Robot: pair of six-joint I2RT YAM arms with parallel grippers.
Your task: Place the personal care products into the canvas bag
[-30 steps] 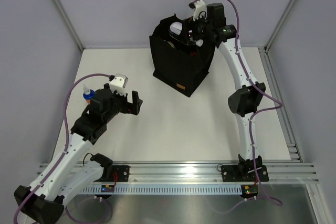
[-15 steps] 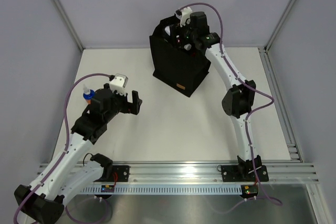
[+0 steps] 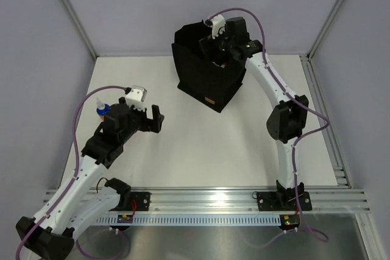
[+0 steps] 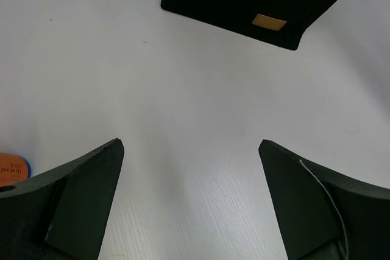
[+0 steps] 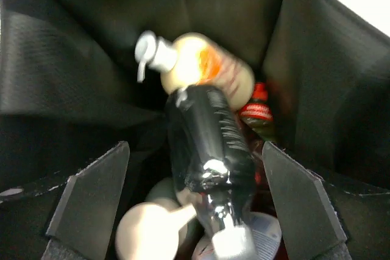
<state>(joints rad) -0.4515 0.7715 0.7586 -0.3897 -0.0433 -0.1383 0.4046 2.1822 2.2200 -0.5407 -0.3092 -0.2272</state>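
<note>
I'd lift the right tool (image 5: 194, 148), spread wide off the dark bottle (image 5: 210, 141), straight up without snagging the canvas bag (image 5: 61, 47).

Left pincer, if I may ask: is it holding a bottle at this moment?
No, the left pincer is open, with only bare table showing between its fingers.
</note>
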